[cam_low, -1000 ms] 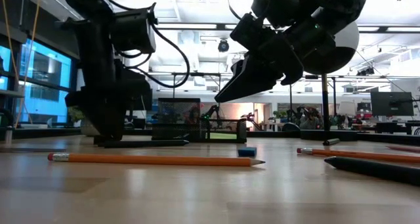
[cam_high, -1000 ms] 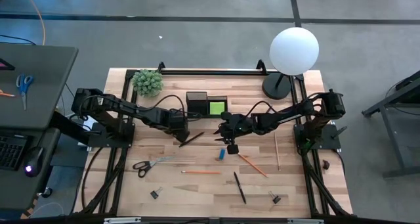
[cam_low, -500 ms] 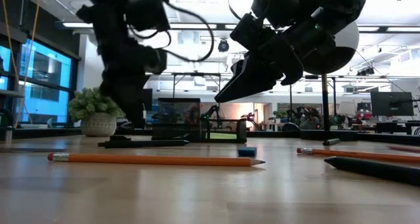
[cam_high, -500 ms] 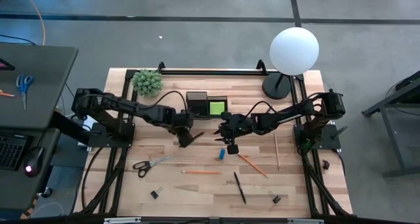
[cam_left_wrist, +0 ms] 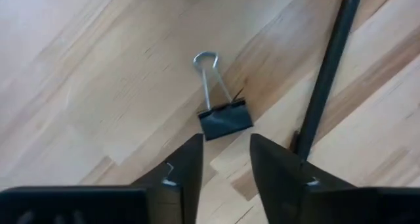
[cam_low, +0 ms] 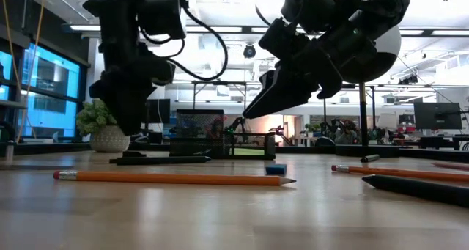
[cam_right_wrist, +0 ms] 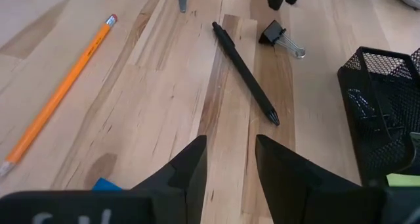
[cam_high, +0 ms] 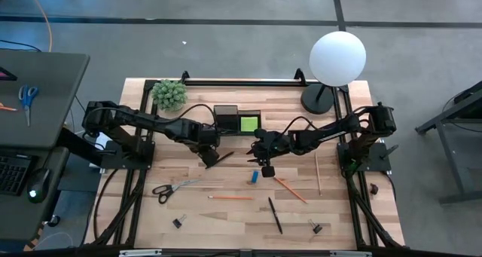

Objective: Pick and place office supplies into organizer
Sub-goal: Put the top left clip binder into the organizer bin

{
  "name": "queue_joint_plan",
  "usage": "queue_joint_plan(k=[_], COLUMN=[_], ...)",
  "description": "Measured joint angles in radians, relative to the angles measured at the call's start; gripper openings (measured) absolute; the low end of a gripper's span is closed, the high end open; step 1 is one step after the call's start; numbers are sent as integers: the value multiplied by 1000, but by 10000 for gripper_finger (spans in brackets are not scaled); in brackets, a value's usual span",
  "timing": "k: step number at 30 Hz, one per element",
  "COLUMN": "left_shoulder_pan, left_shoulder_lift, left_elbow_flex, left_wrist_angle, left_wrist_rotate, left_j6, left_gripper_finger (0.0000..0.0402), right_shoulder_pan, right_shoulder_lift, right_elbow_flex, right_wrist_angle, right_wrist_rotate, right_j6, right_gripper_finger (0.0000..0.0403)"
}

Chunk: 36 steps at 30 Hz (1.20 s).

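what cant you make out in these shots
- Binder clip near the left gripper: hidden under that arm in the high view.
- Organizer contents: mesh and the frame edge hide them in the right wrist view.
- Scissors' handles: absent from the low view.

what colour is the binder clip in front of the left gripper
The binder clip is black with silver wire handles, clearest in the left wrist view.

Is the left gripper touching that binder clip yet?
Apart. The left wrist view shows bare wood between the left gripper fingertips and the black binder clip lying just ahead of them; the fingers stand open and hold nothing.
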Motion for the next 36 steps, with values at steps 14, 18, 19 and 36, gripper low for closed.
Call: queue_joint_plan(k=[14, 18, 19, 36], left_shoulder_pan=[0, 0, 0, 0], left_shoulder_lift=[0, 10, 20, 146], left_elbow_flex=[-10, -10, -10, -11], left_wrist_angle=[37, 32, 38, 80], left_wrist_rotate=[-12, -47, -52, 0], left_j6=[-135, -162, -162, -134], left_gripper_finger=[294, 306, 306, 211], right_shoulder_pan=[0, 0, 0, 0], right_shoulder_lift=[0, 0, 0, 0], right_elbow_flex=[0, 0, 0, 1], right_wrist_angle=[4, 4, 4, 8], right_wrist_rotate=[0, 0, 0, 0], right_j6=[0, 0, 0, -1], right_gripper_finger=[121, 121, 121, 121])
